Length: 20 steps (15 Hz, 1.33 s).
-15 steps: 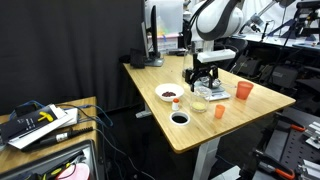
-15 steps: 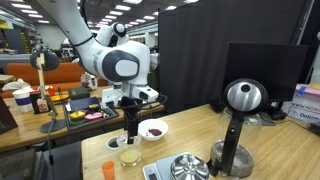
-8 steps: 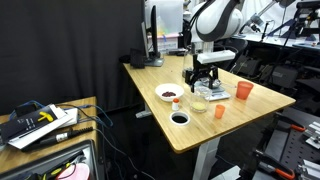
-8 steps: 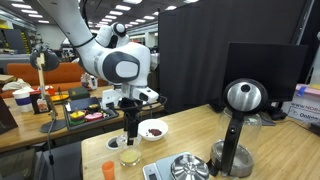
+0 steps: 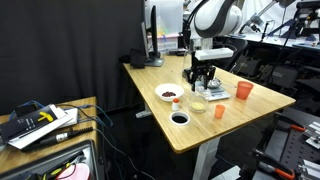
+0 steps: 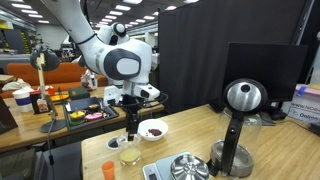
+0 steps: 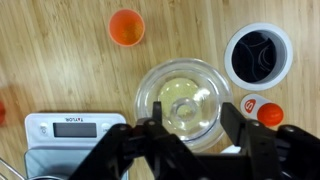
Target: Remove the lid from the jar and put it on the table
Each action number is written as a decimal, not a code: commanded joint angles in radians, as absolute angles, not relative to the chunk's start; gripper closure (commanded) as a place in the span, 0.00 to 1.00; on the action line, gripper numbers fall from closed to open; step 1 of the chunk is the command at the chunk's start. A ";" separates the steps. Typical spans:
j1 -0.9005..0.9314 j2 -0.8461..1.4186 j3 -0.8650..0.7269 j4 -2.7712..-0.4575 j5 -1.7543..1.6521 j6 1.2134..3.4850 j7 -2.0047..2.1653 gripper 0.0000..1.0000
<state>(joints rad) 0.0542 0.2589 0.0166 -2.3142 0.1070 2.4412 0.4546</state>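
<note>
Wooden table; hand covers jar edge.

In the wrist view the claw is a dark blur cut off by the lower edge. It hides the near rim of the jar and part of the white scale. Whether its spread fingers touch the jar cannot be told. A reddish shape is cut by the left edge. In both exterior views the jar shows no lid.
</note>
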 commanded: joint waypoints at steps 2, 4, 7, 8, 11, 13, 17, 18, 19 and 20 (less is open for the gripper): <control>0.058 0.273 0.009 -2.308 0.141 2.436 0.448 0.77; 0.058 0.272 0.005 -2.306 0.140 2.433 0.451 0.80; 0.057 0.272 0.005 -2.305 0.152 2.431 0.449 0.81; 0.056 0.269 0.006 -2.306 0.156 2.430 0.446 0.86; 0.053 0.253 0.003 -2.311 0.166 2.434 0.446 0.92; 0.052 0.237 0.003 -2.317 0.174 2.424 0.443 0.92; 0.053 0.194 -0.004 -2.343 0.163 2.423 0.448 0.92; 0.054 0.185 -0.008 -2.347 0.155 2.421 0.453 0.92; 0.055 0.170 -0.016 -2.355 0.138 2.424 0.466 0.92; 0.054 0.155 -0.022 -2.362 0.128 2.426 0.471 0.92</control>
